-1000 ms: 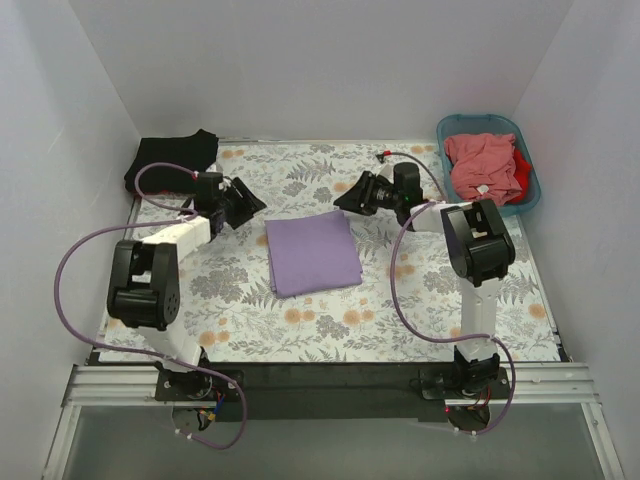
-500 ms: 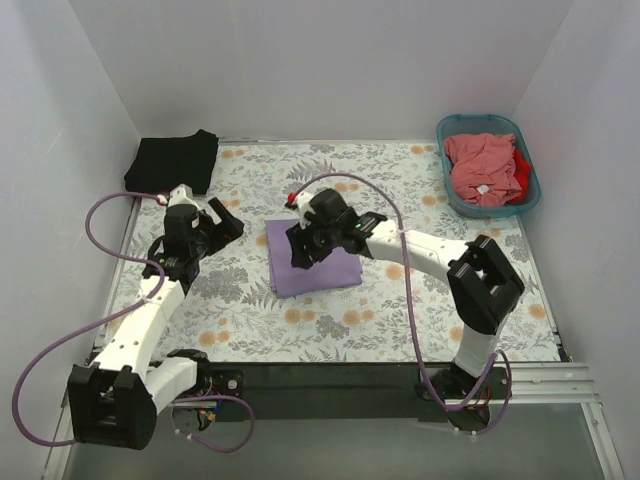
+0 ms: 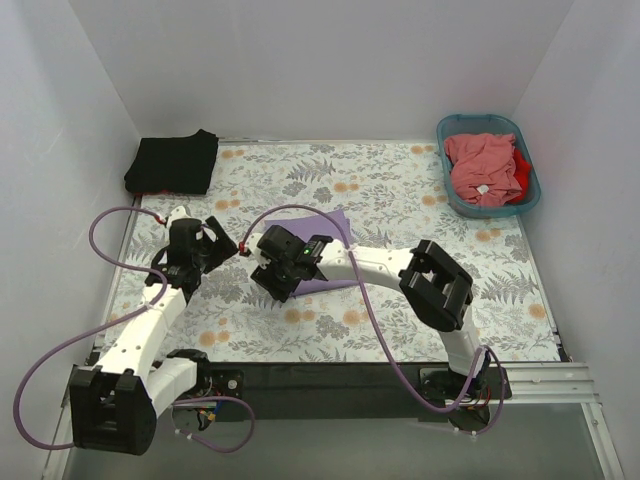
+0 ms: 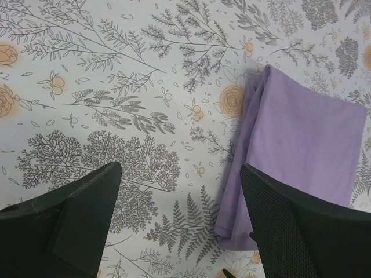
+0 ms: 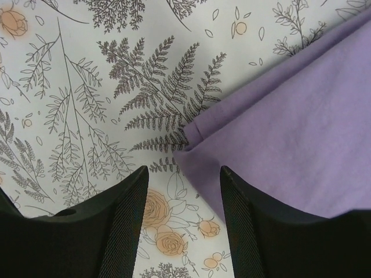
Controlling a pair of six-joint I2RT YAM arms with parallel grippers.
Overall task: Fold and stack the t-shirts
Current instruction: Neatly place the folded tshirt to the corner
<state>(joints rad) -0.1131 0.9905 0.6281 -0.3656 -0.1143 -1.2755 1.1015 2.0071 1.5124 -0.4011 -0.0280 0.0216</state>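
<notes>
The lavender-purple t-shirt lies folded in a rectangle mid-table, partly hidden by my right arm. My right gripper is open at its near left corner; in the right wrist view that corner of the shirt lies between the spread fingers of the gripper. My left gripper is open and empty just left of the shirt; the left wrist view shows the shirt's left edge by the right finger of the gripper. A black shirt lies folded at the far left corner.
A teal basket at the far right holds a salmon-pink shirt and a red one. The floral table cover runs to white walls on three sides. Purple cables loop from both arms.
My right gripper has swung left and nearer, from over the shirt to its near left corner. My left gripper has shifted a little nearer and to the left.
</notes>
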